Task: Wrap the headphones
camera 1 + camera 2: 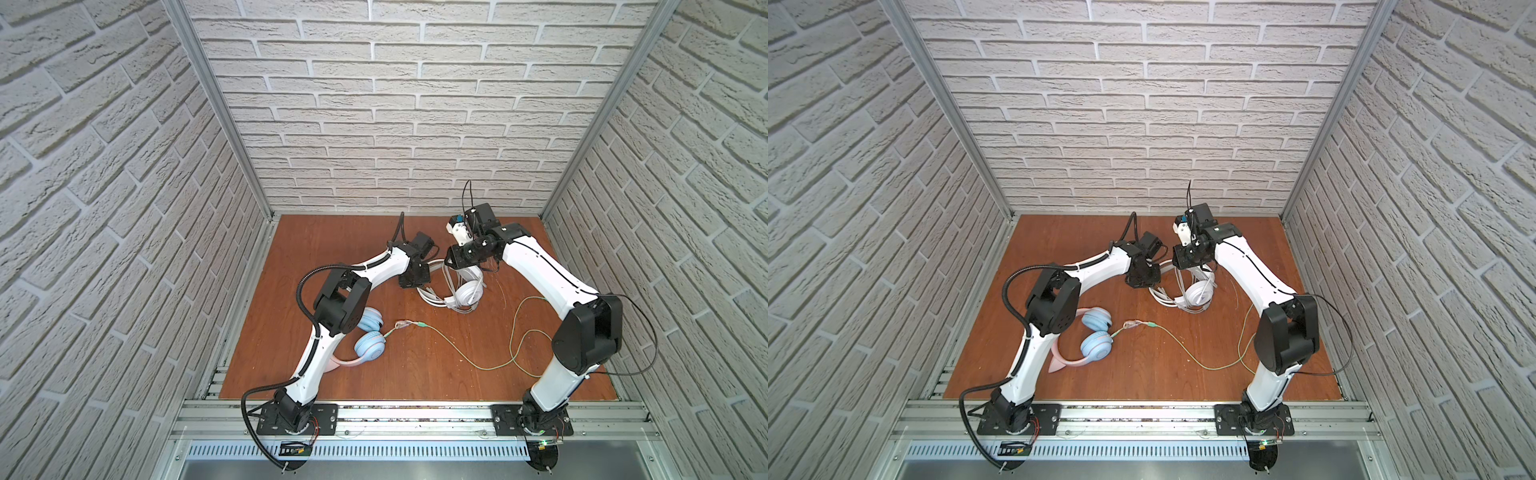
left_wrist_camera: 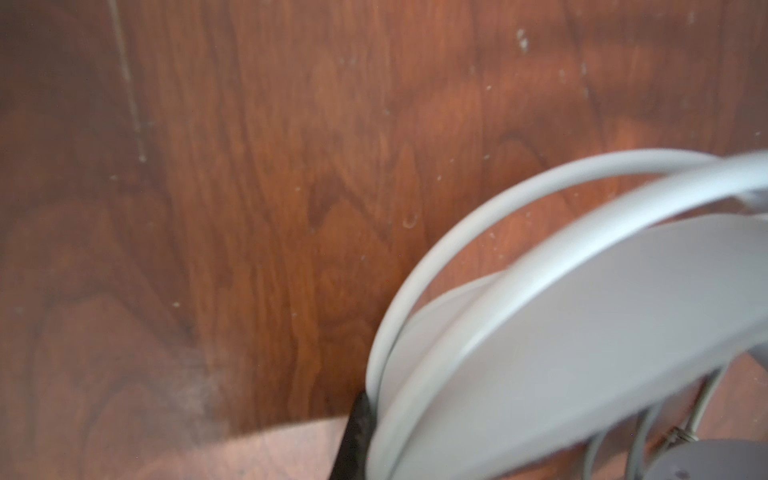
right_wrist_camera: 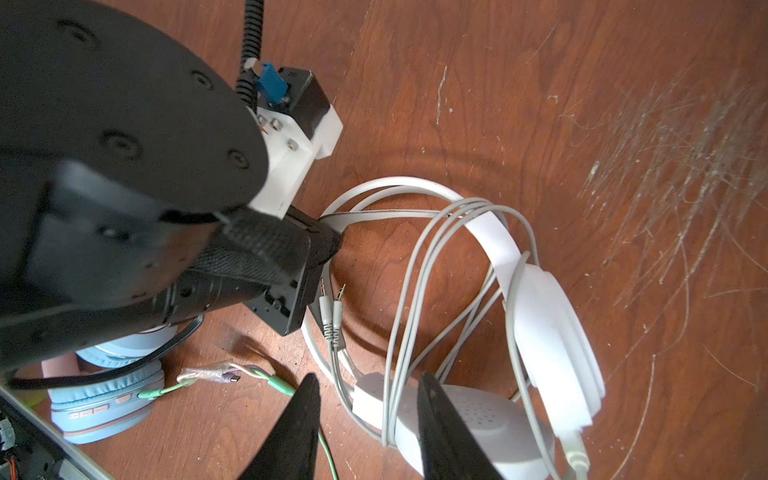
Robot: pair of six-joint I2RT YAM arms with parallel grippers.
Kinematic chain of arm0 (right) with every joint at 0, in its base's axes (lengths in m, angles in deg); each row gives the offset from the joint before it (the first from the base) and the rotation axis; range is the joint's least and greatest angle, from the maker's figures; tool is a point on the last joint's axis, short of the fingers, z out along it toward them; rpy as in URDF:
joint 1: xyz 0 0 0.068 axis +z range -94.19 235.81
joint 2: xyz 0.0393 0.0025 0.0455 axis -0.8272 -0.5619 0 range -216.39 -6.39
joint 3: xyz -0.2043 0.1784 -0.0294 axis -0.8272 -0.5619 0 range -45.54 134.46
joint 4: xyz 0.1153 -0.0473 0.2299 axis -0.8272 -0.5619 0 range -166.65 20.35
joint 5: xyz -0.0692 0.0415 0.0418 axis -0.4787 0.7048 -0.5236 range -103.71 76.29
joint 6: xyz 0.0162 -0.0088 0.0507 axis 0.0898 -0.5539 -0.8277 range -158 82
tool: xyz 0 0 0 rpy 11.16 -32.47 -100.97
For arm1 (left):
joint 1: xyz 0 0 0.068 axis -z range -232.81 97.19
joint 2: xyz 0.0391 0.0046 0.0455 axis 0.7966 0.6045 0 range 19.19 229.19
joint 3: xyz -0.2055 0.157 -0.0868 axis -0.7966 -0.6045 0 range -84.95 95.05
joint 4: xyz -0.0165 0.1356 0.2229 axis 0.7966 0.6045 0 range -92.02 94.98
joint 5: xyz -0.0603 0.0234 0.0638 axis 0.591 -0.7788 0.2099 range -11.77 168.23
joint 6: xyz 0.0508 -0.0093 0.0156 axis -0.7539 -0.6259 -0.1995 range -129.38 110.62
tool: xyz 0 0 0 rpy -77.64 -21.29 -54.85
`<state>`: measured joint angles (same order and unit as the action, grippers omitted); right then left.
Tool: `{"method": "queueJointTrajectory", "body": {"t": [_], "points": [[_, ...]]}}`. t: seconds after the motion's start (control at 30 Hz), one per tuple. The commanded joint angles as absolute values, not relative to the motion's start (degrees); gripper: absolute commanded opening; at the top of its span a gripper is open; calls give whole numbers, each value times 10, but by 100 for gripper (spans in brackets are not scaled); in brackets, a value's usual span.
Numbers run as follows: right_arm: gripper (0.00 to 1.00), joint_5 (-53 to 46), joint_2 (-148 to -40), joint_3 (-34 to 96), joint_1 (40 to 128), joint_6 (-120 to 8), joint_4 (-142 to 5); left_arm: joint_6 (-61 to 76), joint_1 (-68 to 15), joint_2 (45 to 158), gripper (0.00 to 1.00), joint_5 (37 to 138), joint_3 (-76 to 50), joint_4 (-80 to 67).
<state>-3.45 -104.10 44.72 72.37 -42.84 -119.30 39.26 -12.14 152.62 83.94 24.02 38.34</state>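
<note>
Bench (image 1: pixel 374 374): we see a scratched red-brown wooden board with brick-pattern walls on three sides. Both pairs of headphones lie on it.
Right arm (image 1: pixel 540 266): it rises from its base at 5 o'clock and bends in toward the middle of the bench.
Left arm (image 1: pixel 374 270): it rises from its base at 7 o'clock and reaches in to meet the right arm near the centre.
White headphones (image 1: pixel 469 293): they sit just past the bench centre toward 1 o'clock, between the two claws. In the right wrist view one earcup (image 3: pixel 552 332) is edge-on and the other shows its perforated face.
Pink-and-blue headphones (image 1: pixel 370 347): they lie at 8 o'clock, partly under the left arm, with the blue earcups side by side.
Greenish cable (image 3: pixel 276 382): it runs from a blue earcup toward 3 o'clock and loops loosely near the right arm at 4 o'clock.
Pale cable (image 3: pixel 395 182): we count several strands passing over the white headband, with more loops lying on the bench beside it.
Right claw (image 3: pixel 368 378): its fingers are spread and grip nothing. They hang just above the perforated earcup and the cable strands.
Left claw (image 3: pixel 328 241): it is pressed together, pinching the headband of the white headphones.
Jack plugs (image 3: pixel 337 309): two of them lie side by side just beside the left claw.
</note>
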Motion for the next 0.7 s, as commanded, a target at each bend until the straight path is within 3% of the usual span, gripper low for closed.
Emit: {"method": "queueJointTrajectory", "body": {"t": [0.0,0.33,0.67], "points": [[41,-31,-1012,419,718,-397,-1215,399,-110,1555,0,865,257,379],[41,-43,-955,331,718,-377,-1197,400,-94,1583,0,872,293,393],[41,-49,-953,333,718,-376,-1197,399,-93,1583,19,853,316,426]]}}
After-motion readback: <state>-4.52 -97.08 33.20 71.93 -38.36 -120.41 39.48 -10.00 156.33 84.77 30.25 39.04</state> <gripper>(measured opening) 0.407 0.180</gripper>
